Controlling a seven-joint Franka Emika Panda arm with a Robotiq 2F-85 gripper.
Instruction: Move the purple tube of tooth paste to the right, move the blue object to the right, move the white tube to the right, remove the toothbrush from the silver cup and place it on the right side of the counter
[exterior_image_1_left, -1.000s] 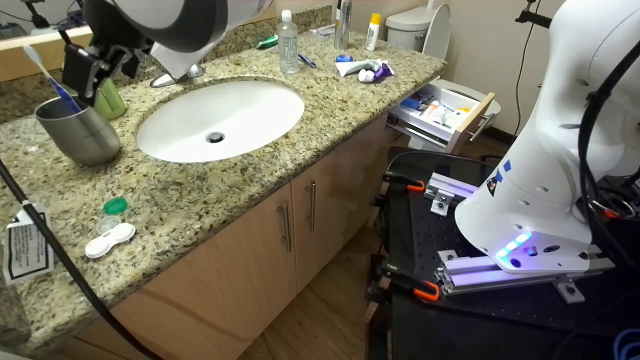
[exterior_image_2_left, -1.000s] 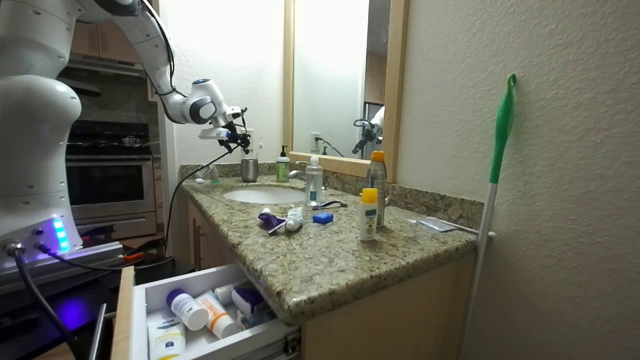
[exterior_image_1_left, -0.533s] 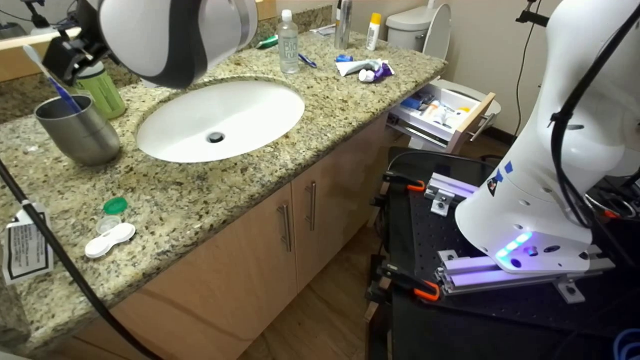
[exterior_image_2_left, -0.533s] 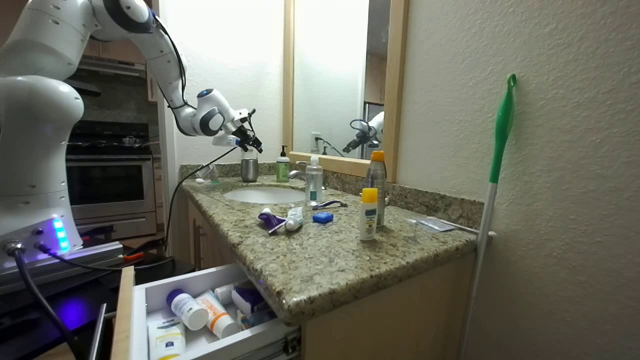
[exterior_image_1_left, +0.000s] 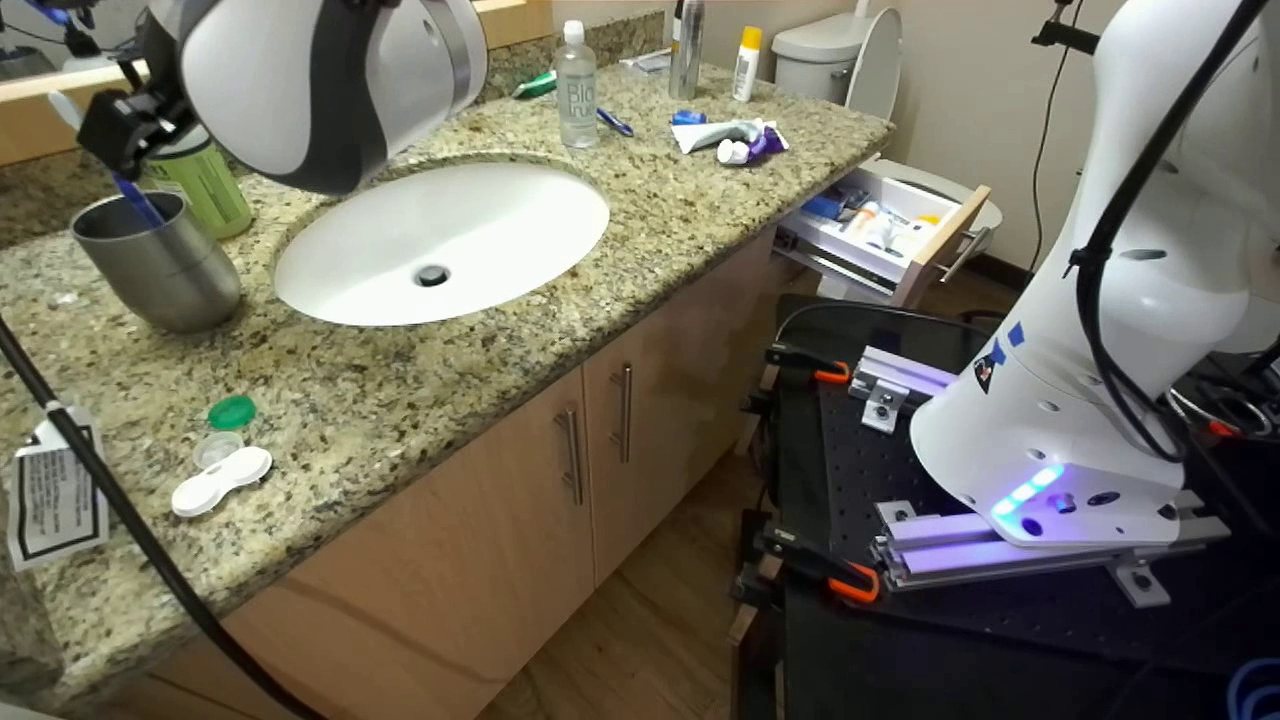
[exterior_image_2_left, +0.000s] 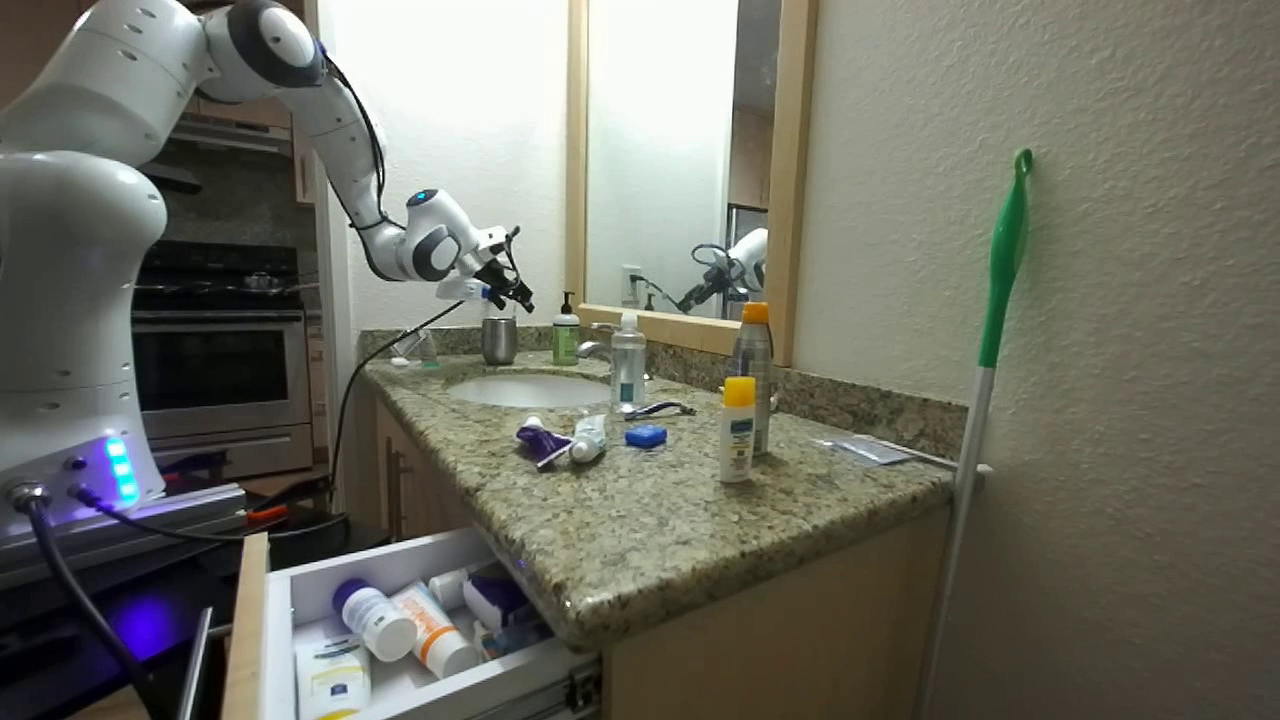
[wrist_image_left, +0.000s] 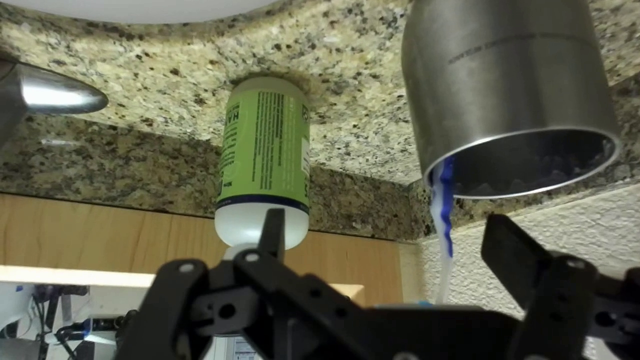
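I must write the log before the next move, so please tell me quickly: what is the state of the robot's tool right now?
Tool: open, holding nothing; the toothbrush in the silver cup shows in the gap, ungripped.

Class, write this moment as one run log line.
gripper: open near cup; toothbrush: in cup, not gripped; white tube, purple tube, blue object: on counter

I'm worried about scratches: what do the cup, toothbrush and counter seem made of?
Silver cup: metal, likely steel, satin finish, from its soft grey sheen. Toothbrush: probably smooth plastic, from its blue and milky-white handle. Counter: perhaps polished granite, from its speckled grain.
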